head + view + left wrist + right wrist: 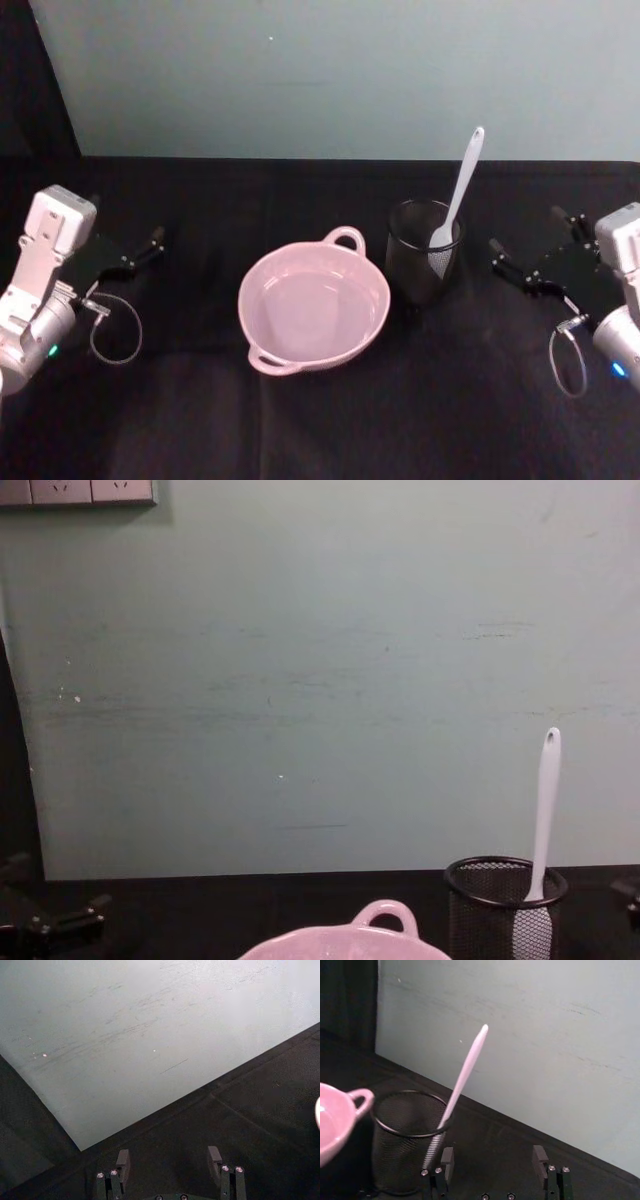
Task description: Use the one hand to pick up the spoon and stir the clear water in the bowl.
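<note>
Nearest me the black tabletop [300, 430] lies bare, so there is room to swing. My right claw [525, 232] sits wide and empty, near the right side of the mesh cup [420, 275]. The left claw [125, 225], also wide, idles far left. The bowl [378, 315] lies centre, just left of the cup. The spoon [462, 180] stands scoop-down in the cup, its handle leaning slightly right. I'd grip high on the handle and lift straight up past the cup's rim before crossing left. The wall close behind limits far reach.
</note>
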You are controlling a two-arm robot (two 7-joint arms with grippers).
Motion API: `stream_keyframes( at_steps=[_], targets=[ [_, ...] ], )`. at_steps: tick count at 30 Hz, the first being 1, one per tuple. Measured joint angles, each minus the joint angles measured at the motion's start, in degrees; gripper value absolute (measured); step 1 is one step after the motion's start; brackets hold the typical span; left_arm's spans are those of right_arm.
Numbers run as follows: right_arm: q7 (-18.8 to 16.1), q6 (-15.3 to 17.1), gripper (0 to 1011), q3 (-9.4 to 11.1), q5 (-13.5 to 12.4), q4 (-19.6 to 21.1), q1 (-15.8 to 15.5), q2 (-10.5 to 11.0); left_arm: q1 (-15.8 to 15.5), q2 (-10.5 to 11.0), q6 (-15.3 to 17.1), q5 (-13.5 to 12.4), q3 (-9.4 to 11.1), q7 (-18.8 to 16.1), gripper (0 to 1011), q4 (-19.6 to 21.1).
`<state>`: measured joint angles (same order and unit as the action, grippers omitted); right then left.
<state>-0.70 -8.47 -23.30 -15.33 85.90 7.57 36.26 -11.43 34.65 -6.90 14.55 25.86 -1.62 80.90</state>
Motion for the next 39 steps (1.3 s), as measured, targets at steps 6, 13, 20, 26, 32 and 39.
stream_keyframes(
  at_steps=[6, 13, 20, 26, 32, 39],
  targets=[
    [-3.5, -0.2, 1003, 3.0, -5.0, 3.6, -3.1, 1.2, 0.0, 0.0, 0.0, 0.0, 0.0, 0.0, 1011, 0.0],
    [-9.7, 3.5, 1003, 6.2, -14.2, 6.1, -4.5, 1.4, 0.0, 0.0, 0.0, 0.0, 0.0, 0.0, 1011, 0.0],
    [-13.7, 10.9, 1003, 8.4, -21.5, 7.9, -3.7, 0.0, 0.0, 0.0, 0.0, 0.0, 0.0, 0.0, 1011, 0.0],
    [-14.1, 13.8, 1002, 9.1, -22.9, 8.0, -2.3, -2.0, 0.0, 0.0, 0.0, 0.0, 0.0, 0.0, 1011, 0.0],
    [-13.0, 15.2, 1002, 9.5, -22.5, 7.6, -0.9, -4.2, 0.0, 0.0, 0.0, 0.0, 0.0, 0.0, 1011, 0.0],
    [-12.5, 16.9, 1003, 9.9, -22.3, 6.5, 0.8, -6.2, 0.0, 0.0, 0.0, 0.0, 0.0, 0.0, 1011, 0.0]
  ],
)
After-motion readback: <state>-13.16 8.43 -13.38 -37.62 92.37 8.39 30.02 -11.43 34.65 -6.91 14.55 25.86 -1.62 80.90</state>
